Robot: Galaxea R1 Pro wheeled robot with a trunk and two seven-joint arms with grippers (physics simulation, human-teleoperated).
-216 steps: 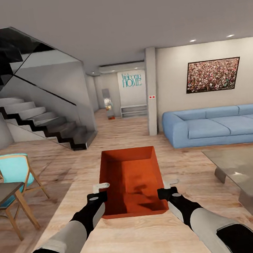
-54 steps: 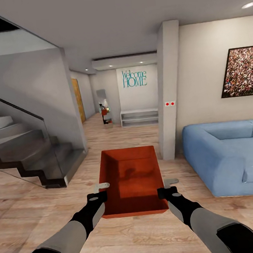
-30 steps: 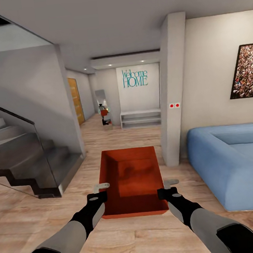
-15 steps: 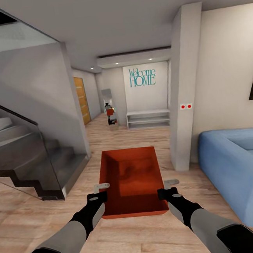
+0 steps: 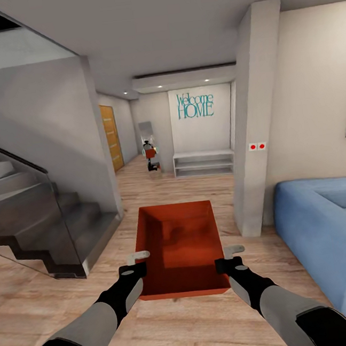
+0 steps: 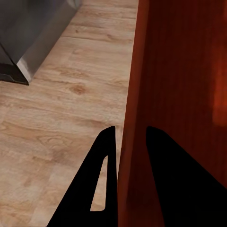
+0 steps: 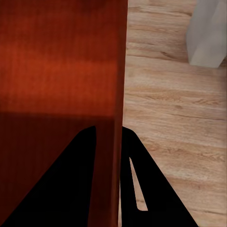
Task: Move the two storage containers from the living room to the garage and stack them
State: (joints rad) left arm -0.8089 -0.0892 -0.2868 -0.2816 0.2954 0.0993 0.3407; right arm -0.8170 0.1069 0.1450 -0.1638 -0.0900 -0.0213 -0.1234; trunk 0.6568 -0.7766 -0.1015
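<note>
**Container in transit, both walls pinched**

Grippers first: your left gripper (image 6: 126, 156) has its two dark fingers straddling the left long wall of the storage container (image 5: 182, 244), one finger outside, one inside, pressed onto the thin wall. Your right gripper (image 7: 108, 156) does the same on the opposite long wall. In the head view both clamp about midway along the bin's side walls, and the bin hangs level between them, open top up, above the light wood floor (image 5: 43, 311) rather than resting on anything.

Outward from there: the bin sits straight ahead of your trunk, empty inside (only shading on its bottom). A staircase (image 5: 44, 220) with a glass balustrade stands to the left, a blue sofa (image 5: 330, 230) to the right, and a pale pillar (image 5: 255, 120) just beyond the bin's far right corner. A corridor runs ahead to a wall lettered "Welcome HOME" (image 5: 195, 105), with an orange wooden door (image 5: 111, 137) on its left side.

By my reading, you are in the carrying step for one container, with neither bin placed yet. The next move calls for driving down the corridor between staircase and pillar, keeping both pinches steady and the bin level, and minding the pillar on the right.
</note>
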